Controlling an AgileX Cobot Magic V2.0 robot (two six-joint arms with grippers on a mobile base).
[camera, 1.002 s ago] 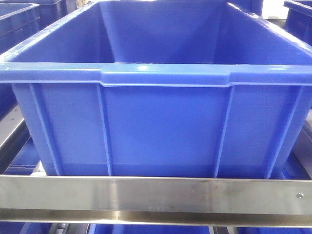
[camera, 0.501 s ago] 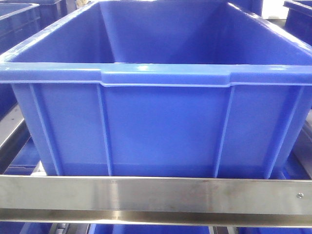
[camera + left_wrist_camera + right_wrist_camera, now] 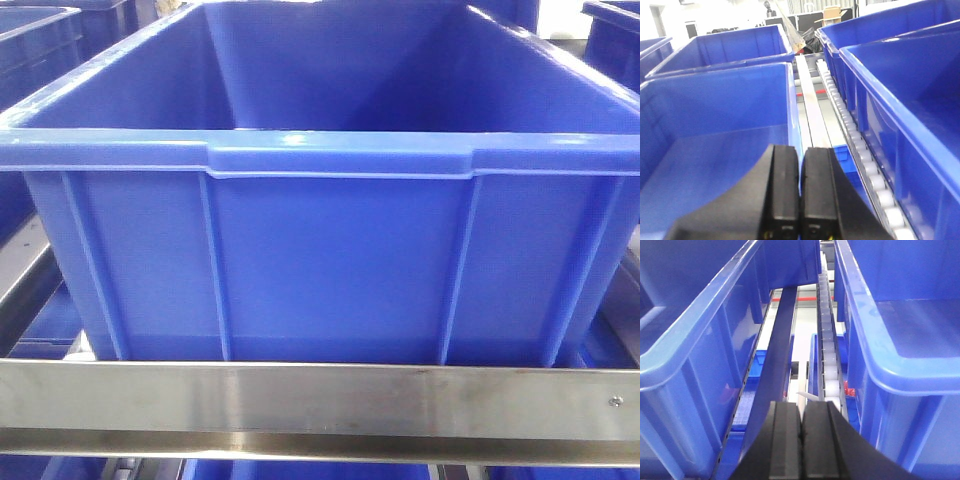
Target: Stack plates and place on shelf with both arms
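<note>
We can't fix the plates' bearing from either arm, as no view shows them: left gripper point(image 3: 800, 192) and right gripper point(image 3: 801, 442) are both clenched empty, nosing along the roller rail point(image 3: 827, 347) between blue bins point(image 3: 330, 250).

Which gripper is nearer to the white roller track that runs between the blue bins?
Right, it seems. The right gripper sits almost in line with the roller track, just left of it. The left gripper hangs over a blue bin wall, with the track off to its right.
</note>
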